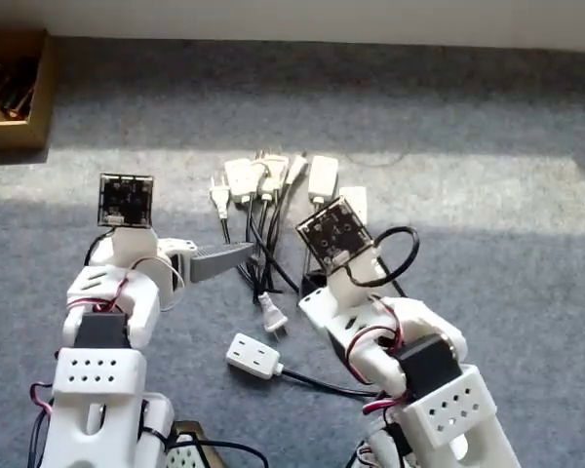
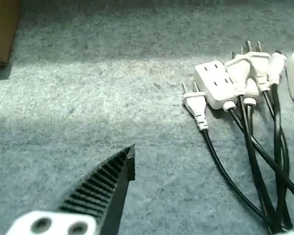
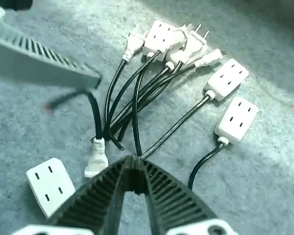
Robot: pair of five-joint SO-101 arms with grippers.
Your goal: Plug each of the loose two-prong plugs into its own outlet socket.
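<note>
High view first. left gripper (image 1: 249,251) wide open, one finger showing as a slim wedge, nothing in it, tip right at the knot of black cords (image 1: 263,255). Past that tip, a row of white bits on the grey carpet (image 1: 487,146): leftmost plug (image 1: 218,195), then socket block (image 1: 242,178), bunched plugs (image 1: 273,174), and two more sockets (image 1: 323,178) further along. Back behind the tip, toward the arms, stray plug (image 1: 272,315) and stray socket (image 1: 251,355), near each other but not joined. Wooden box (image 1: 15,88) way off in the corner.

Left wrist view. One ribbed finger (image 2: 105,188) poking in, holding nothing. Leftmost plug (image 2: 195,104) well ahead of the tip and off to one side, prongs bare, just beside socket block (image 2: 214,84). Bunched plugs (image 2: 250,66) beyond that, cords trailing back.

Right wrist view. right gripper (image 3: 135,164) pinched shut, tips meeting right where a black cord arrives; can't tell if actually nipping it. Stray plug (image 3: 97,159) just beside one jaw, stray socket (image 3: 48,185) further out on that same side. Straight ahead of the tips, well apart: socket block (image 3: 159,36), bunched plugs (image 3: 193,44), two more sockets (image 3: 227,78). All loose, nothing plugged in.
</note>
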